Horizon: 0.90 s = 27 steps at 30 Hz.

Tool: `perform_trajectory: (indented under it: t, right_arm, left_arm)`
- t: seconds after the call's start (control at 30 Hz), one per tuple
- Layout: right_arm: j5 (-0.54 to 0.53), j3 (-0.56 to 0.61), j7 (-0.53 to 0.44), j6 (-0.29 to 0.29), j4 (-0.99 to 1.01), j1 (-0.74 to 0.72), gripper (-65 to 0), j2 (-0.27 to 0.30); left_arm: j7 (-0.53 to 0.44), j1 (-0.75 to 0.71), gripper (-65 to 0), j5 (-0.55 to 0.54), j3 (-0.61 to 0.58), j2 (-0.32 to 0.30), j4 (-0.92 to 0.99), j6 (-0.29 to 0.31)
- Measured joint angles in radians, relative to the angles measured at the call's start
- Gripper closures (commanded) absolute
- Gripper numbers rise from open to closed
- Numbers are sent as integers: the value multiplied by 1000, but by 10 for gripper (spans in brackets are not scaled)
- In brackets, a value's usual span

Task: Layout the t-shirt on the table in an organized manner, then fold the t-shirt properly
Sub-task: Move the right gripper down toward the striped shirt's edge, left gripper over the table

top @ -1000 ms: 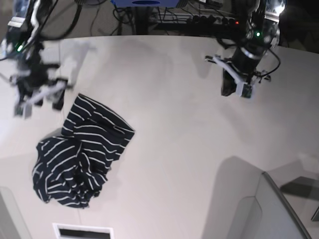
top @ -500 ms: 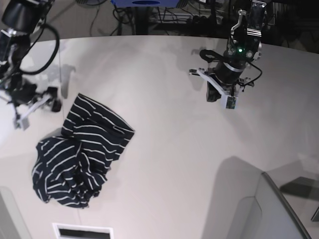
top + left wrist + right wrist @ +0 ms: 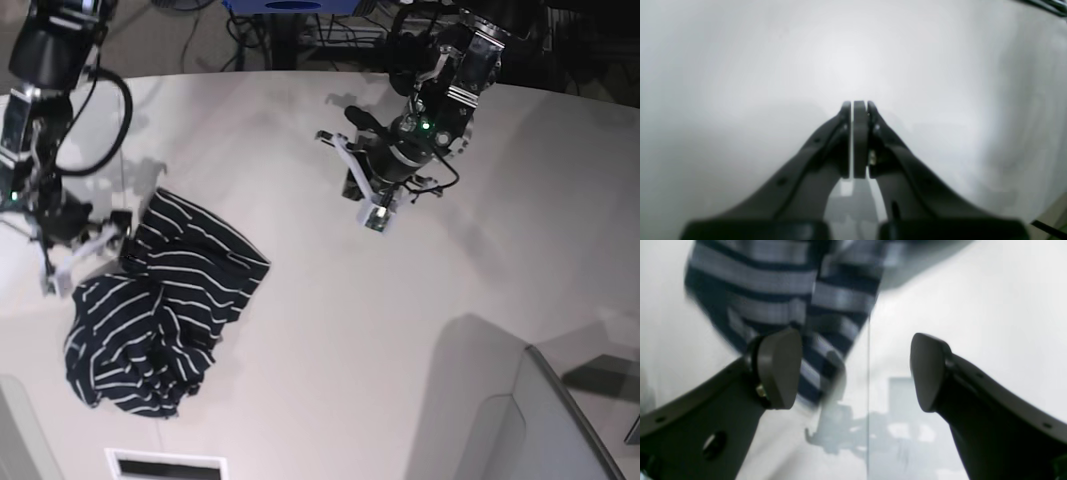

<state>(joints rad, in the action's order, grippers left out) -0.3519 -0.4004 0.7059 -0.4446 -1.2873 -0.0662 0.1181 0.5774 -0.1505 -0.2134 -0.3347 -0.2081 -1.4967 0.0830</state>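
1. Left wrist view: the left gripper (image 3: 859,110) fills the lower middle of the frame, its two dark jaws pressed together at the tips with nothing between them. Behind it, the whole frame is the bare white table (image 3: 740,66), blurred. A dark cable crosses the upper right corner. The t-shirt does not show in this view.

2. Right wrist view: the right gripper (image 3: 857,370) stands with its jaws spread wide, one pad at centre left and the other at centre right, and nothing is gripped between them. The t-shirt (image 3: 780,296), dark with pale stripes and motion-blurred, hangs into the upper left of the frame, and a corner of it reaches down behind the left pad. Whether the pad touches the cloth I cannot tell. The white table (image 3: 973,300) takes the right half, with a thin seam line running down the middle of the frame.

3. Base view: the t-shirt (image 3: 160,300) lies crumpled in a heap at the lower left of the table (image 3: 420,320). The right gripper (image 3: 85,248) sits at the shirt's upper left edge, at the far left of the frame, jaws apart. The left gripper (image 3: 372,205) hangs above bare tabletop in the upper middle, clenched and empty, well apart from the shirt.
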Motion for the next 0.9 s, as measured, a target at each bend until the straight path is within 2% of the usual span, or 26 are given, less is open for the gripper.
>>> perform_trajectory:
  t: [0.07, 0.17, 0.27, 0.4, 0.53, 0.9]
  right_arm:
    - [-9, -18, -8, 0, 69, -68, -480, 18]
    - [-7, -88, -7, 6, 173, -140, -486, 30]
    - [-1, -158, -3, 5, 279, -197, -488, 31]
    - [-2, -244, -8, -98, 406, -274, -488, 29]
    - [-5, -318, -8, -106, 530, -331, -486, 31]
    - [-7, -340, -64, -106, 616, -357, -480, 37]
  left_arm:
    - [0, -22, 0, -7, 4, -28, -2, -1]
    - [3, -68, 0, -5, 14, -39, -1, 3]
    - [-13, -113, 0, -19, 76, -42, -2, 2]
    - [-109, -171, 0, -4, 189, -50, -38, -4]
    - [-149, -209, 0, -8, 269, -44, -58, 0]
    - [-156, -213, 0, -8, 283, -44, -58, 0]
